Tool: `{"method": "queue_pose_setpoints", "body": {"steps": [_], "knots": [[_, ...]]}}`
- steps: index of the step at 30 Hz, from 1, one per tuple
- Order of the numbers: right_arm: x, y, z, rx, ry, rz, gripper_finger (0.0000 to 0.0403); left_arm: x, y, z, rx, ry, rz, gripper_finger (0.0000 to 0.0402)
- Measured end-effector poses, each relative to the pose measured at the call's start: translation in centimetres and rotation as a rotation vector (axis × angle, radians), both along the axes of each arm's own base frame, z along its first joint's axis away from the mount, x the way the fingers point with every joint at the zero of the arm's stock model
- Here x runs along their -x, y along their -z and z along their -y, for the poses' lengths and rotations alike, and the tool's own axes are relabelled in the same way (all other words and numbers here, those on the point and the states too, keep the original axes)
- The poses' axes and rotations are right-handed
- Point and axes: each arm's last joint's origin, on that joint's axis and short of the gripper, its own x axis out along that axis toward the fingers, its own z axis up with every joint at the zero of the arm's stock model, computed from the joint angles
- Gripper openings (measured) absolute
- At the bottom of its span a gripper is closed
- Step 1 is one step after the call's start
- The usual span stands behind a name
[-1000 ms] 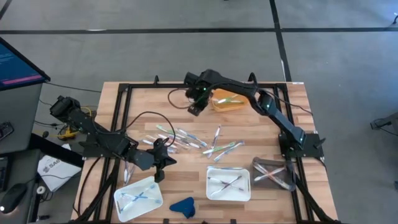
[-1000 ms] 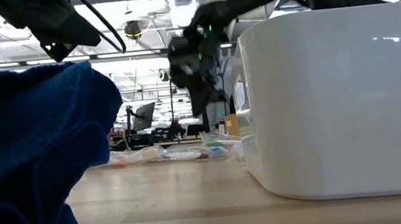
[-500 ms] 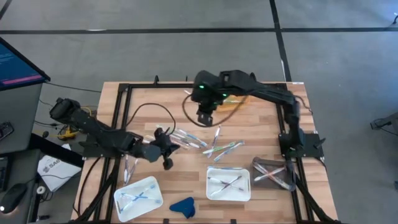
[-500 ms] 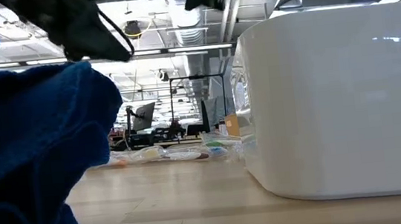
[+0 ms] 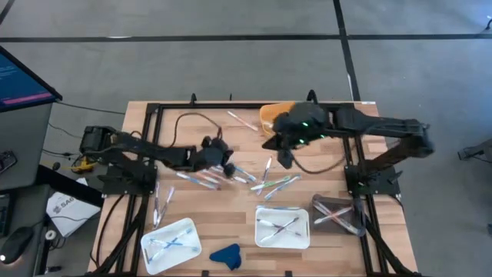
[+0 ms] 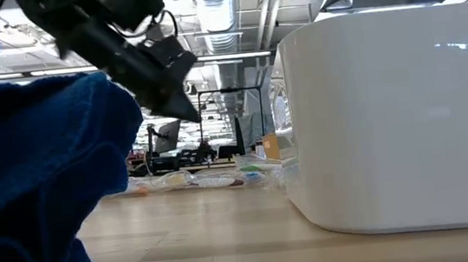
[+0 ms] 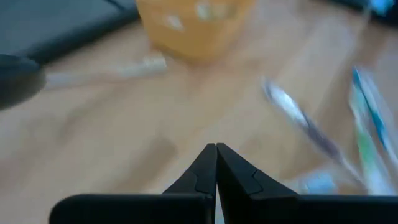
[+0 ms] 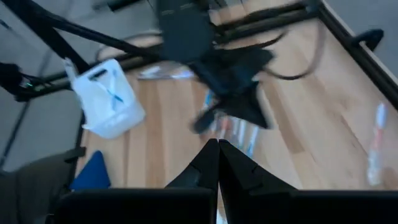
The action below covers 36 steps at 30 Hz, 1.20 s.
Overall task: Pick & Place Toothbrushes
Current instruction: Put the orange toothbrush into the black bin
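Blue cloth [image 5: 226,255] at table's [image 5: 307,202] near edge; orange container [image 5: 274,114] far side.

We see even bright overhead light, soft shadows; both wrist views motion-blurred; low view foreground defocused.

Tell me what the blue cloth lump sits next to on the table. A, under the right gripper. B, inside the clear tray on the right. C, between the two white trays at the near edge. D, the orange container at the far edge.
C: in the high view the blue cloth lump lies at the near edge between the left white tray and the right white tray.
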Motion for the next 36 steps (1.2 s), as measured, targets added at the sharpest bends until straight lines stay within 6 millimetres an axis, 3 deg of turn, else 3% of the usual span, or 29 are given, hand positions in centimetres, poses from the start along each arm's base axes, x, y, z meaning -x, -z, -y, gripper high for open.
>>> {"method": "queue_pose_setpoints", "body": {"steps": [6, 12, 16, 21, 26, 29, 36], "knots": [[3.4, 2.3, -0.4, -0.022, 0.010, 0.188, 0.0000, -0.9, -0.9, -6.0, 0.040, -0.008, 0.165, 0.0000], [5.8, 4.4, -1.1, -0.030, -0.009, 0.363, 0.0000, -1.7, -1.4, -11.3, 0.119, 0.002, 0.209, 0.0000], [6.5, 6.0, -2.1, -0.030, -0.037, 0.453, 0.0000, -3.5, -2.3, -14.0, 0.149, 0.034, 0.248, 0.0000], [7.1, 7.5, -3.4, -0.025, -0.061, 0.543, 0.0000, -6.9, -2.6, -16.9, 0.191, 0.010, 0.177, 0.0000], [7.8, 6.7, -4.0, -0.029, -0.083, 0.597, 0.0000, -9.1, -1.9, -19.9, 0.279, -0.039, 0.071, 0.0000], [8.1, 6.8, -4.7, -0.031, -0.118, 0.583, 0.0000, -8.9, -1.5, -21.8, 0.332, -0.094, 0.013, 0.0000], [8.4, 6.9, -6.0, -0.023, -0.186, 0.576, 0.0000, -6.3, 0.3, -25.3, 0.461, -0.245, -0.021, 0.0000]]}}
